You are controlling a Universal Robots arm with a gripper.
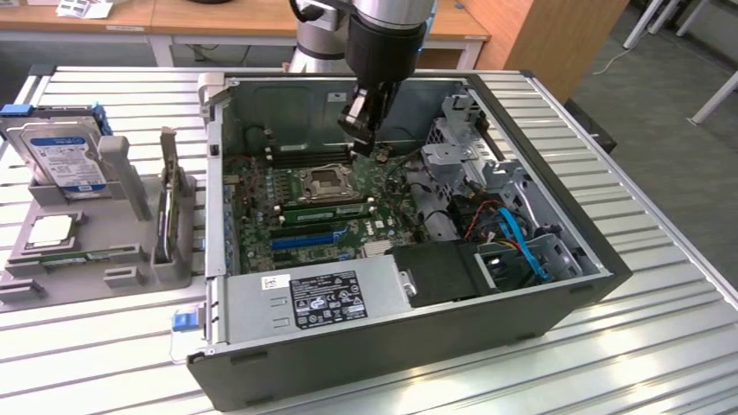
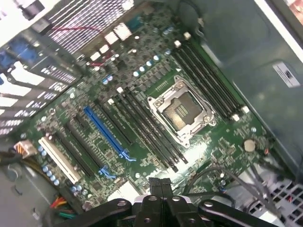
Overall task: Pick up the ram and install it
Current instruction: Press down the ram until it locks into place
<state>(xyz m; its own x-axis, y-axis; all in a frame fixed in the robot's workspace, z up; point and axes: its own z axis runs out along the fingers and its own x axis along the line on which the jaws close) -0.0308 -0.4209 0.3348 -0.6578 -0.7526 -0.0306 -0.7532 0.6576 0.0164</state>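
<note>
Your arm's fingers [image 2: 155,187] hang clenched on nothing above the motherboard [image 2: 156,71] inside the open case [image 1: 403,346]. The ram [image 1: 64,258], a thin green strip, hard to make out, lies in the grey tray [image 1: 127,277] at the exterior view's lower left

A: Exterior view, placement?

B: High and well back, facing down at an angle onto the open black steel computer case [image 1: 403,337] on the ribbed aluminium table [image 1: 645,346]. It takes in the whole case, the grey plastic parts stand [image 1: 116,251] at the exterior view's left, and the desks behind.

A: Wrist view?

B: Mounted on the arm, close above the green printed-circuit motherboard [image 2: 156,80], looking down into the case interior at a tilt. The black gripper [image 2: 160,187] sits at the frame's edge.

A: Shared ground?

B: The motherboard [image 1: 317,203], with its square silver processor socket [image 2: 180,109] [image 1: 324,181] and blue plastic expansion slot [image 2: 105,135] [image 1: 311,238].
</note>
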